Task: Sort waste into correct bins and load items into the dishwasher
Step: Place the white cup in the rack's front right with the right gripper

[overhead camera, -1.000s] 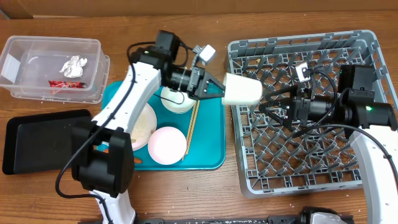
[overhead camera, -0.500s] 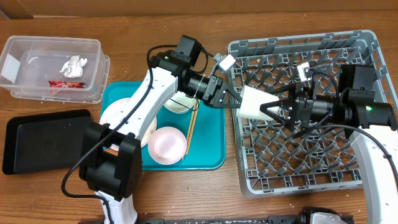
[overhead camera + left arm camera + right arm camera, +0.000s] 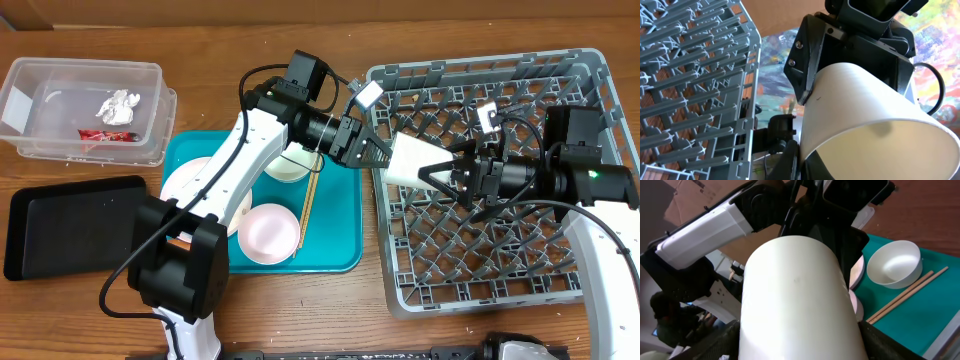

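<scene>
**Cup between both arms above the rack**

We see the small white tapered cup (image 3: 408, 160) lying sideways in the air over the left edge of the large grey plastic dish rack (image 3: 500, 270). The left gripper (image 3: 383, 160) has its fingers clamped on the cup's wide rim. The right gripper (image 3: 438, 178) straddles the narrow end, fingers spread to either side; we cannot tell whether they press on it. On the flat teal serving tray (image 3: 335, 250) lie thin wooden chopsticks (image 3: 310, 200) and a white round bowl (image 3: 267, 232). A clear plastic tub (image 3: 150, 70) holds a red crumpled wrapper (image 3: 105, 135) and a white tissue wad (image 3: 118, 105).
</scene>
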You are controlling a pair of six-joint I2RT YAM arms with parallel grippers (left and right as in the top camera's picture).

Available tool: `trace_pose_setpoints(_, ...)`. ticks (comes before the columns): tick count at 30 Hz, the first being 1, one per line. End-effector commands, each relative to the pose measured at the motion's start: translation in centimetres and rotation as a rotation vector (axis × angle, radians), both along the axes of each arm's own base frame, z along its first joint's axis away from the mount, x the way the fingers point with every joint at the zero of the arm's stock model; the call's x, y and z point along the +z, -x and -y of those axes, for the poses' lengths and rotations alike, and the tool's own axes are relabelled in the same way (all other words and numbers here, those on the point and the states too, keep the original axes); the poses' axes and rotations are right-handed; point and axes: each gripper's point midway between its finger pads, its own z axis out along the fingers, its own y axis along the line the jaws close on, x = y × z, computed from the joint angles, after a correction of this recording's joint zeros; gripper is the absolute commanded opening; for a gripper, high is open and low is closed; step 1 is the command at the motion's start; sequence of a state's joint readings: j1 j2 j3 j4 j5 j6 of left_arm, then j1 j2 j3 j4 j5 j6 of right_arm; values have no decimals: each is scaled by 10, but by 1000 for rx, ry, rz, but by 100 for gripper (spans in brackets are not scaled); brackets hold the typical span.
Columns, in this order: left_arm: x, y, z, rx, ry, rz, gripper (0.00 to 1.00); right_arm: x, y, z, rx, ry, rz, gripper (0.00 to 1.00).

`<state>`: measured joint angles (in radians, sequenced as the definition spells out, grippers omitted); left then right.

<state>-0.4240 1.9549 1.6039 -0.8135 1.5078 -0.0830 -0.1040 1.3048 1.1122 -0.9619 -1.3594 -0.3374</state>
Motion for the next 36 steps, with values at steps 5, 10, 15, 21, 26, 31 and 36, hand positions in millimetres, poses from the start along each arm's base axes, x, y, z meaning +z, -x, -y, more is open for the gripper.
trace_pose_setpoints(5,4,-2,2,-3,3,-12,4,10,2,-2,18,-25,21,67)
trace_pose_setpoints(10,3,-3,2,0,-4,-8,8,10,1,-2,18,-24,22,62)
trace_pose_setpoints(15,-5,-6,3,22,-46,9,46,10,1,-2,17,-23,21,58)
trace_pose_setpoints(21,-39,-33,-12,155,-248,22,54,-16,-13,8,-83,126,-49,41)
trace_pose_setpoints(26,-66,-68,-61,327,-454,22,60,-40,-38,40,-290,358,-130,37)
trace_pose_setpoints(31,-71,-92,-136,510,-667,69,73,-36,-56,119,-690,590,-303,30)
trace_pose_setpoints(36,-55,-100,-234,759,-1012,157,70,-17,-40,208,-1086,708,-465,29)
